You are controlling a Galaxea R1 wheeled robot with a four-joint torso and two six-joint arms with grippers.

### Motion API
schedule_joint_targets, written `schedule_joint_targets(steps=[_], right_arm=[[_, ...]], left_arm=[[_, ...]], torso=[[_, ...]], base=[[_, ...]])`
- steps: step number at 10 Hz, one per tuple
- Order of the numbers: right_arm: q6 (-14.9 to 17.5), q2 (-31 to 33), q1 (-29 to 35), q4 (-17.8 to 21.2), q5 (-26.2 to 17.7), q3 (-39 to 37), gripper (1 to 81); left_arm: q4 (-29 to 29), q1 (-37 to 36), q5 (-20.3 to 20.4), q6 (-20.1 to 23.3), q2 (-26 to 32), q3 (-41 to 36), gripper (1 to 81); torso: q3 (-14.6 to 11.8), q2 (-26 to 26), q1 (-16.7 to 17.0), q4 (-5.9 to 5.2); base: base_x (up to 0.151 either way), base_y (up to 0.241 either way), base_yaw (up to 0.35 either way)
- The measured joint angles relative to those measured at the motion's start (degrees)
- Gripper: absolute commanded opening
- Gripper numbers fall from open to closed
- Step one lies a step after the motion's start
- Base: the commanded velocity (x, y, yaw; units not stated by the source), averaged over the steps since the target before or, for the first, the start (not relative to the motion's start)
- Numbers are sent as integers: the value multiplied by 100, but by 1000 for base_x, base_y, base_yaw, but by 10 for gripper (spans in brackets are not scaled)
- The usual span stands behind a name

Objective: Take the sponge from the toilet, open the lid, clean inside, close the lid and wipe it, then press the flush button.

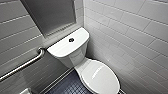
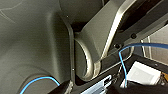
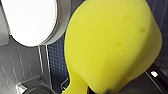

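The white toilet (image 1: 75, 58) stands in the corner with its oval lid (image 1: 101, 78) down over the bowl. The small dark flush button (image 1: 71, 39) sits in the middle of the flat tank cover (image 1: 62, 47). The bright yellow sponge (image 3: 112, 45) looms large in the right wrist view, and my right gripper (image 3: 101, 91) is shut on its near end. It hangs beside the lid (image 3: 30, 20), apart from it, over the blue floor. My left gripper is open and holds nothing.
A steel grab bar (image 1: 22, 65) runs along the left wall. White tiled walls (image 1: 130, 32) close in on both sides of the toilet. Dark blue mosaic floor (image 1: 71, 86) lies in front. A grey panel (image 1: 50, 15) hangs above the tank.
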State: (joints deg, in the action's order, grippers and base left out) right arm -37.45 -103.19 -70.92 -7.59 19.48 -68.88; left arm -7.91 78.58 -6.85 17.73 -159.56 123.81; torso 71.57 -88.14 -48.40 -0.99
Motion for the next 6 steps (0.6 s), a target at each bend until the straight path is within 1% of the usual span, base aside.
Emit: schedule_joint_targets(steps=[1, 2, 4, 6], right_arm=[[35, 135, 290, -41, -124, 223, 10], [62, 138, 699, -94, -325, 361, 10], [104, 52, 1781, -213, -879, 485, 10], [121, -271, 2768, -312, -1560, 468, 10]], left_arm=[[0, -9, 13, 0, 0, 0, 811], [0, -9, 18, -1, 0, 0, 811], [-2, -35, 16, -1, -4, 0, 811], [-2, -102, 22, -1, -26, 0, 811]], torso=[[0, 0, 0, 0], [0, 0, 0, 0], [0, 0, 0, 0], [0, 0, 0, 0]], base=[[0, 0, 0], [0, 0, 0], [0, 0, 0], [0, 0, 0]])
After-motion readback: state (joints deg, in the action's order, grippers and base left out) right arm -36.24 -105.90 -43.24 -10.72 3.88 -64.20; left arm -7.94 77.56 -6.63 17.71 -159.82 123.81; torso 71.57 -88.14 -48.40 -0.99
